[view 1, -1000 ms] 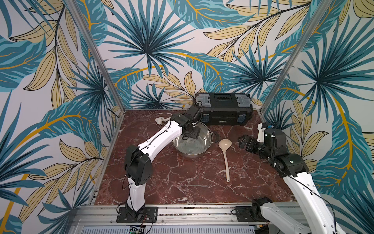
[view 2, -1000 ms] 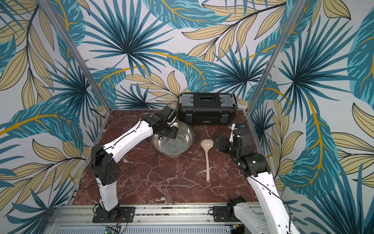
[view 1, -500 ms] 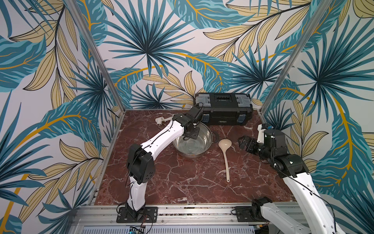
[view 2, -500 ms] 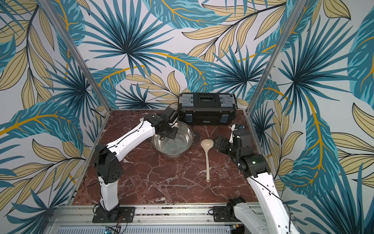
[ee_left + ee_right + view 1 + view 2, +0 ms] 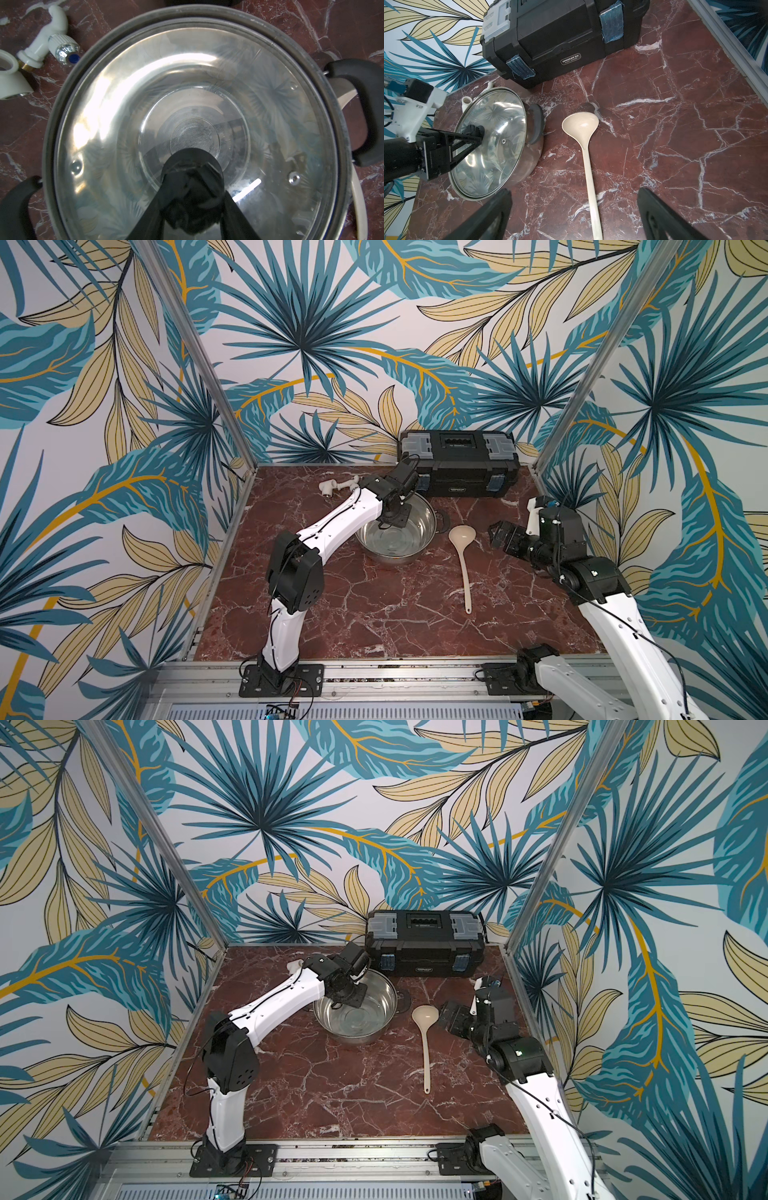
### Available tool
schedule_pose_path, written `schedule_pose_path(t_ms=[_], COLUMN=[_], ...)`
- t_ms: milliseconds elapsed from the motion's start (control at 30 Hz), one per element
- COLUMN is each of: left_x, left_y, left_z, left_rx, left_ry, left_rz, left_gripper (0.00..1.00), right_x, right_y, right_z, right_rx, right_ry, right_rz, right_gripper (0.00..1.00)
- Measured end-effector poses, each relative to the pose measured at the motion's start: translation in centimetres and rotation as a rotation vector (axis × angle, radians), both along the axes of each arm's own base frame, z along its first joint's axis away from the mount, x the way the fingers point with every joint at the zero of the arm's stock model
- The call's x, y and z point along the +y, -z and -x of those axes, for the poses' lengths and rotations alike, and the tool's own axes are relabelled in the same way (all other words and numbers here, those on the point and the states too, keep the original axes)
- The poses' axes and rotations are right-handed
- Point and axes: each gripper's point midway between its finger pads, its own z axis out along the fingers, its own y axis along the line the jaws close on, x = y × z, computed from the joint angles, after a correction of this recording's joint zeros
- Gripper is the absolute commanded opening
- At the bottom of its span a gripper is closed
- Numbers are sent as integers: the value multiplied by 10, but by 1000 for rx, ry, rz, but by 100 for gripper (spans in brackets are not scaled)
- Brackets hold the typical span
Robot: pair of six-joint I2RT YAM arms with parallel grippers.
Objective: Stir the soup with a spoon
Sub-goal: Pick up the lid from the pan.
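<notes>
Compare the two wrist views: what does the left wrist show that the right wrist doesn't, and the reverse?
Left wrist only: the blue-capped tap and the second handle of the pot.
Right wrist only: the bowl of the spoon, facing up; the toolbox with its labelled front; the right pincer, open.
Both: the pot with its glass lid on, and the left pincer closed on the knob.

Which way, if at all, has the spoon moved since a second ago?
No. The spoon lies where it lay, bowl end toward the black toolbox, same gap from it.
</notes>
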Motion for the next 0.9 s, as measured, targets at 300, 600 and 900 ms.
schedule_pose_path(t_ms=[300, 600, 900], left_x=[-2, 6, 81], left_y=[-3, -53, -153], left_z=[-1, -3, 11], left_rx=[-26, -158, -400], left_ry=[5, -1, -133], left_rz=[-15, 4, 123], left_gripper=[32, 30, 31], right_x=[0, 0, 2], right_y=[2, 3, 6], right_z=[0, 0, -1], right_rx=[5, 6, 20], right_ry=[0, 0, -7], right_rz=[1, 1, -1], right_gripper=[99, 100, 99])
